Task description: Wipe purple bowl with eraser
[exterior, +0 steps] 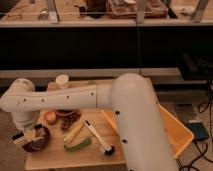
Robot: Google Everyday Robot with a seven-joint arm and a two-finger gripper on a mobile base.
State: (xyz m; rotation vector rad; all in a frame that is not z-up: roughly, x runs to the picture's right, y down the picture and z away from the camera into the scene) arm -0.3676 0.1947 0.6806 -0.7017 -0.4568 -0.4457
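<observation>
Pale wood of the table [55, 159] fills the lower left of the frame, with a dark counter and shelving running across the upper half behind it and a yellow tray [176, 131] jutting off its right side. From where I stand the robot's big white arm [75, 97] sweeps from the lower right over to the left and bends down. The gripper [27, 136] sits at the lower left, right over the purple bowl [42, 146]. Its fingers are clamped tight on what looks to be the eraser [32, 134], a small tan block with a dark edge. The bowl rests near the table's front left corner, close to the edge. I would guess the eraser is light, with a soft felt face that gives a little, so it is best pinched by its long sides with the felt turned down. The bowl looks glossy and shallow, probably light too. A sideways rub could make it slide or tip towards that near edge, so the pressure wants to go downwards and stay gentle. Just right of the bowl lie a yellowish long thing [74, 132] and a green vegetable [77, 146]. A white-handled brush [95, 134] lies beyond them, a round orange thing [49, 116] sits above the bowl, and a white cup [62, 80] stands at the table's back.
</observation>
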